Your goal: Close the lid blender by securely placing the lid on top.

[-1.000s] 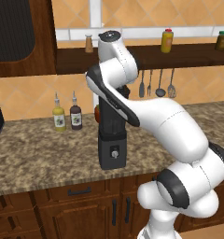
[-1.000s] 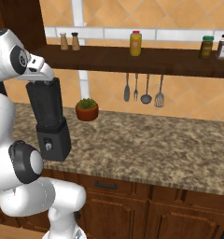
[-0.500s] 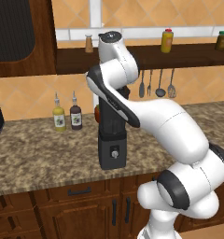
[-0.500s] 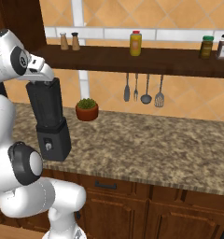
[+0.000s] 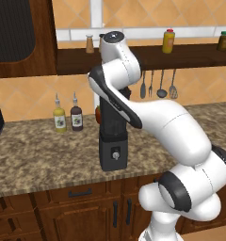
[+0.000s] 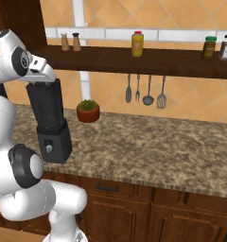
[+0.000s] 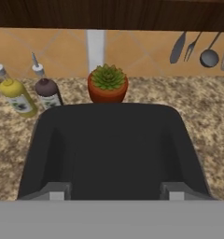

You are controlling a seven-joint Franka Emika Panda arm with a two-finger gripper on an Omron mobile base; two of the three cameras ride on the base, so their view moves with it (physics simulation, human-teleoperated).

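Note:
The blender (image 5: 113, 141) stands on the granite counter (image 5: 35, 160), a smoky black jar on a dark grey base with a round front knob; it is also seen from the other side as blender (image 6: 51, 120). The black square lid (image 7: 114, 149) lies flat across the jar's top, right under my hand. My gripper (image 7: 116, 192) hovers just above the lid's near edge, its fingertips (image 7: 57, 191) spread wide apart with nothing pinched between them. From the right base view the gripper (image 6: 41, 78) sits directly over the jar's mouth.
Behind the blender are a potted succulent (image 7: 108, 83) and two sauce bottles, one yellow (image 7: 18, 95) and one dark (image 7: 47, 91). Utensils (image 6: 144, 90) hang under a wooden shelf (image 6: 148, 59) holding jars. The counter's front edge (image 6: 134, 182) runs above the drawers.

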